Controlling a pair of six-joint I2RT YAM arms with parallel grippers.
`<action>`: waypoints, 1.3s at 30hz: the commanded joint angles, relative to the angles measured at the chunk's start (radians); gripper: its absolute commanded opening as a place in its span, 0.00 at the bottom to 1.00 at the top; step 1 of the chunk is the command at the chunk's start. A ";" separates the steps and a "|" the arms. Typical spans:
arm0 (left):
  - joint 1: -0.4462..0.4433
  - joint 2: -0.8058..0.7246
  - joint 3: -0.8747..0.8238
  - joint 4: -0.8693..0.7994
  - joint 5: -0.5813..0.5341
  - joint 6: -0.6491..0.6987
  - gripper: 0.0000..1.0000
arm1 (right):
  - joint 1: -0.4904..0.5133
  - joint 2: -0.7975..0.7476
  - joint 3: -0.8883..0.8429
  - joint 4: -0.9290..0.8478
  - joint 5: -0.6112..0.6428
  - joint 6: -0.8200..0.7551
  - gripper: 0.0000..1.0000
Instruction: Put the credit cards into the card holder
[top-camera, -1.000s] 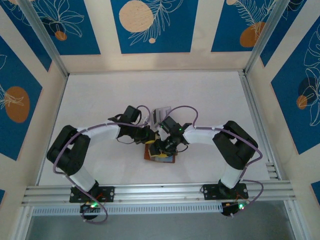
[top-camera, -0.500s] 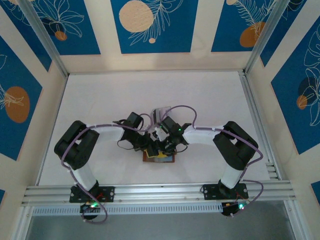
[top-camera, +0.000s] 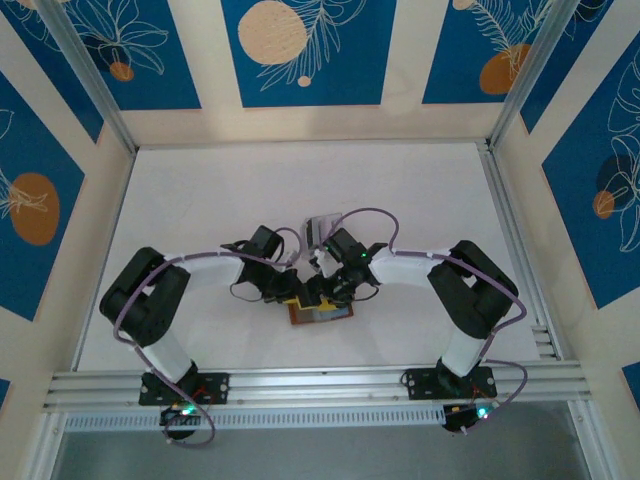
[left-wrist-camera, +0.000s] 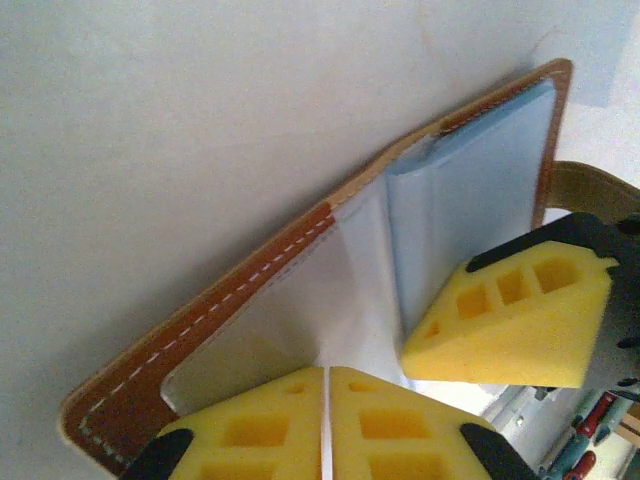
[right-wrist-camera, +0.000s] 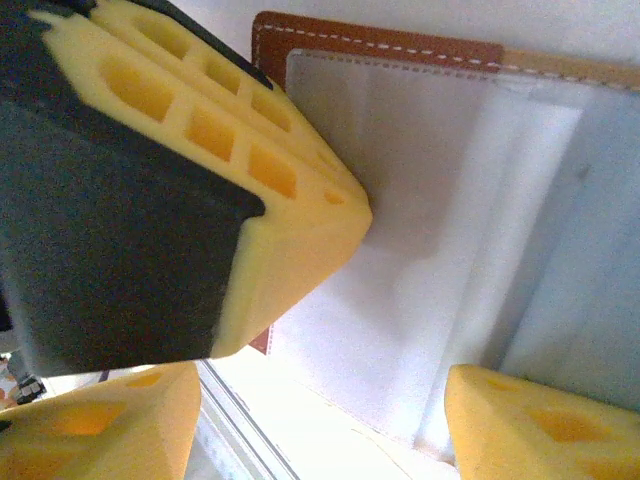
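The card holder (top-camera: 326, 315) lies open on the white table between the two arms, brown leather (left-wrist-camera: 200, 330) outside and bluish-grey pockets inside. A pale greyish plastic pocket (left-wrist-camera: 265, 330) rests flat on its inner side, one edge toward the fold. My left gripper (left-wrist-camera: 326, 410) is shut, its yellow tips down against that pocket (right-wrist-camera: 420, 200); nothing shows gripped between them. My right gripper (right-wrist-camera: 320, 430) hangs open over the holder (right-wrist-camera: 380, 40), one finger (left-wrist-camera: 510, 320) above the bluish pocket. From above, the left gripper (top-camera: 298, 292) and right gripper (top-camera: 319, 292) meet over the holder.
A clear grey slotted stand (top-camera: 322, 228) sits just behind the grippers. An aluminium rail (top-camera: 320, 380) runs along the near table edge, and patterned walls enclose the other sides.
The left arm has folded in and its gripper has come down onto the open card holder. The right gripper's jaws stand a little wider. The holder has barely shifted.
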 joint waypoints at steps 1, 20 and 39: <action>-0.011 -0.007 -0.025 -0.049 -0.042 0.040 0.09 | -0.011 -0.028 0.014 -0.056 -0.015 -0.013 0.67; -0.019 -0.049 -0.073 -0.028 -0.070 0.049 0.10 | -0.328 -0.028 0.500 -0.535 0.461 -0.241 0.46; -0.027 -0.049 -0.064 -0.026 -0.065 0.032 0.10 | -0.320 0.233 0.673 -0.521 0.322 -0.272 0.43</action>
